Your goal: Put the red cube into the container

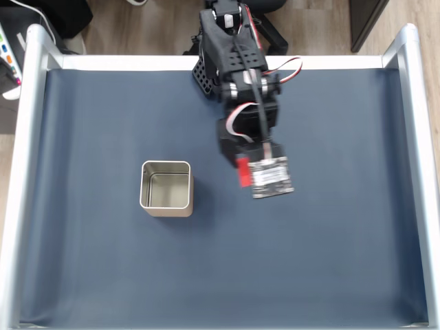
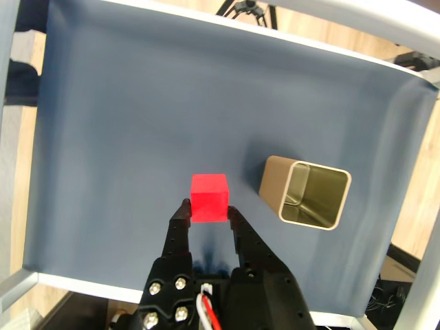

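In the wrist view the red cube (image 2: 209, 196) sits between the two black fingertips of my gripper (image 2: 208, 208), which is shut on it. The container (image 2: 275, 185), a square silver tin with its mouth open and nothing inside, stands to the right of the cube, a short gap away. In the fixed view the arm (image 1: 237, 75) reaches down from the top centre. A strip of the red cube (image 1: 242, 173) shows beside the wrist camera board. The container (image 1: 168, 211) stands to its left on the mat. The cube is lifted off the mat.
A dark blue mat (image 1: 330, 261) covers the table, framed by white rails (image 1: 26, 172) at left, right and top. Wide free mat lies in front of the arm and around the tin. A wooden floor and a dark stand lie beyond the rails.
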Robot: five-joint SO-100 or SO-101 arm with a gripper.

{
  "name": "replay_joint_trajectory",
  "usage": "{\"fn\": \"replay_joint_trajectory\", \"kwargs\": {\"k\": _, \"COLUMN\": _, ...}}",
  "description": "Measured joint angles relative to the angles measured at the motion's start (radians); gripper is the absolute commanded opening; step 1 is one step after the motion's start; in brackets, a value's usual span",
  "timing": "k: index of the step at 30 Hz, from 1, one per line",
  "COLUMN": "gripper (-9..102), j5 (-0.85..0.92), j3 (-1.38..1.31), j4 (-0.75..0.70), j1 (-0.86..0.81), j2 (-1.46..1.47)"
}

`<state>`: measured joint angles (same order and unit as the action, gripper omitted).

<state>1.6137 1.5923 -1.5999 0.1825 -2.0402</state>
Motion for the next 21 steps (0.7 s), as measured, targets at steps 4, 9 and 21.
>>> {"fn": "replay_joint_trajectory", "kwargs": {"k": 4, "gripper": 0, "j5": 0.055, "j3": -0.043, "j4": 0.000, "j1": -0.143, "j2": 0.026}}
{"fn": "replay_joint_trajectory", "kwargs": {"k": 9, "gripper": 0, "j5": 0.130, "j3": -0.078, "j4": 0.000, "j1": -0.302, "j2": 0.034}}
{"fn": "replay_joint_trajectory", "kwargs": {"k": 21, "gripper": 0, "j5": 0.230, "j3": -0.002, "j4": 0.153, "j1": -0.529, "j2": 0.048}}
